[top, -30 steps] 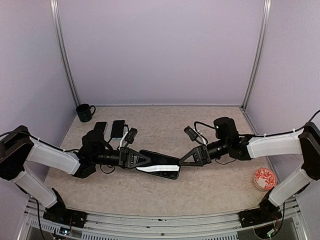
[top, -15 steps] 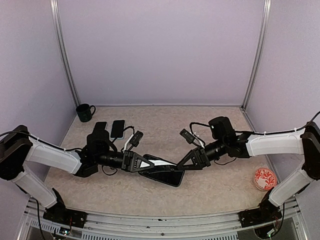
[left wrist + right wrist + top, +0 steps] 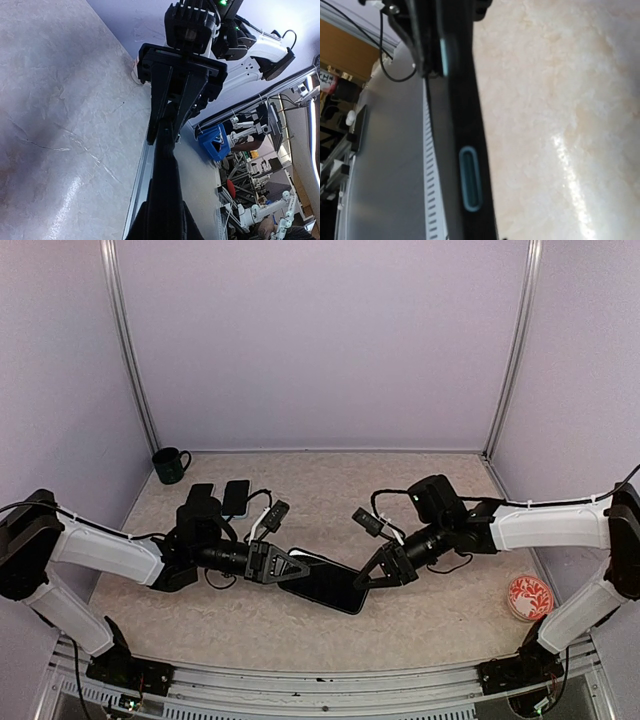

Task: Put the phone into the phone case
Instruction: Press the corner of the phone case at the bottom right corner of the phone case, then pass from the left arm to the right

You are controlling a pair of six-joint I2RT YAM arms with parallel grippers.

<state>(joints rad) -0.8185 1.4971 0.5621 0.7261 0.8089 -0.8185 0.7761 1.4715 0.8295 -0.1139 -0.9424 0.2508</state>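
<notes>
A beige stone-patterned table (image 3: pixel 430 490) sits inside lilac walls. At its centre, a thin black slab-shaped phone (image 3: pixel 330 583) stretches left to right, right end nearer the arm bases. The left gripper (image 3: pixel 297 568) pinches one end and the right gripper (image 3: pixel 368 578) pinches the other.

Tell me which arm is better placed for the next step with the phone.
Right, probably. The left jaws clamp the phone at its left end and steady it; the right jaws grip just its right tip, so that arm can press or adjust there.
</notes>
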